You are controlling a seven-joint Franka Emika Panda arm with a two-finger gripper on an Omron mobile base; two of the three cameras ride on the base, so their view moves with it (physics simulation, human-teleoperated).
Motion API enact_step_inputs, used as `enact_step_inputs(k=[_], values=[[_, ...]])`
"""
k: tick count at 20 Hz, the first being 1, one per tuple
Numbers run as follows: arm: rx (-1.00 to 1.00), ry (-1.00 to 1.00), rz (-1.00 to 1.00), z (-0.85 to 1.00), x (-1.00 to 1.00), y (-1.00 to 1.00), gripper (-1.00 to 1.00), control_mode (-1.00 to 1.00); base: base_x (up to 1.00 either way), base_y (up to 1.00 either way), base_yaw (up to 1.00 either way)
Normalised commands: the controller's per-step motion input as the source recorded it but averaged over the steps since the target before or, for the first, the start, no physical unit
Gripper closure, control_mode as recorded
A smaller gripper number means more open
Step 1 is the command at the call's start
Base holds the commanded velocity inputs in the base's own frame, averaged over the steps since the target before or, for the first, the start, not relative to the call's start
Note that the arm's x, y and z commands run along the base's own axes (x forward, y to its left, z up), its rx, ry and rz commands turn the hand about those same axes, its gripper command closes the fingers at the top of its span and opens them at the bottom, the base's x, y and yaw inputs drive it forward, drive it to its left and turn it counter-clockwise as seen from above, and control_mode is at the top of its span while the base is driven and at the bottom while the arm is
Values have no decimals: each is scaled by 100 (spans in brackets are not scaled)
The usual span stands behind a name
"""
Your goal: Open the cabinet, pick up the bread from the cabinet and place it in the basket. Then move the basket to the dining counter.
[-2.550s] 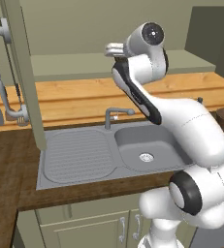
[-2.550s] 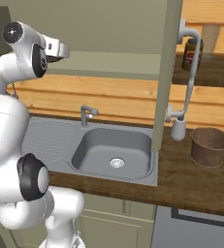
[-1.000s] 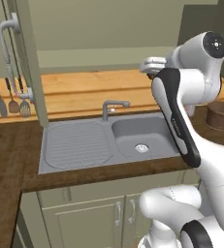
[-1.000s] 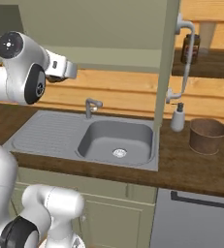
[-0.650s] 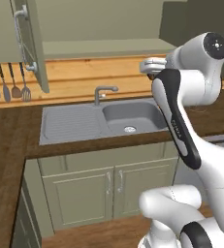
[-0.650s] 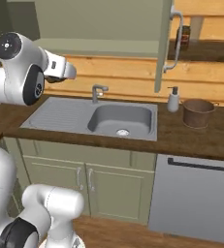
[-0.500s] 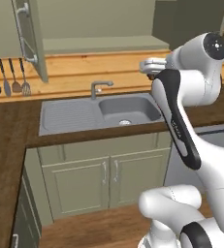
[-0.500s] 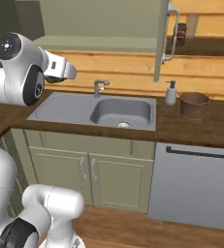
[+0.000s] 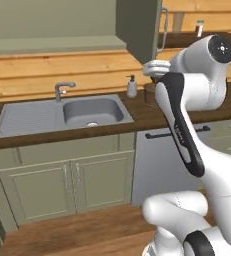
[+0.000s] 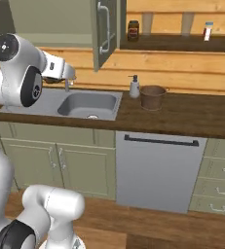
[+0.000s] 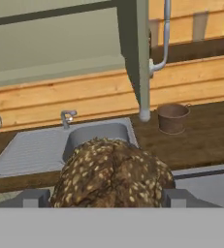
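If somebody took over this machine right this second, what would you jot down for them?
Gripper: jaws wide, closed around the bread.
Cabinet: door open.
Basket: on the worktop right of the sink, beside the soap bottle, nothing in it.
Done: cabinet opened, bread taken out.
Left: put the bread in the basket, then carry the basket to the dining counter.

Basket [image 10: 153, 97] and soap bottle [image 10: 134, 86] on worktop [image 10: 192, 114]
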Motion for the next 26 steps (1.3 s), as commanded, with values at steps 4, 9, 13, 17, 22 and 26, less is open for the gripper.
enact_step_inputs(k=[4,9,13,17,22,26], values=[[0,0,0,0,0,0,100,100,1,-100,0],[0,0,0,0,0,0,100,100,17,-100,1],[0,0,0,0,0,0,100,100,87,-86,1],[0,0,0,0,0,0,100,100,100,-14,8],[0,0,0,0,0,0,100,100,99,0,12],[0,0,0,0,0,0,100,100,71,3,13]])
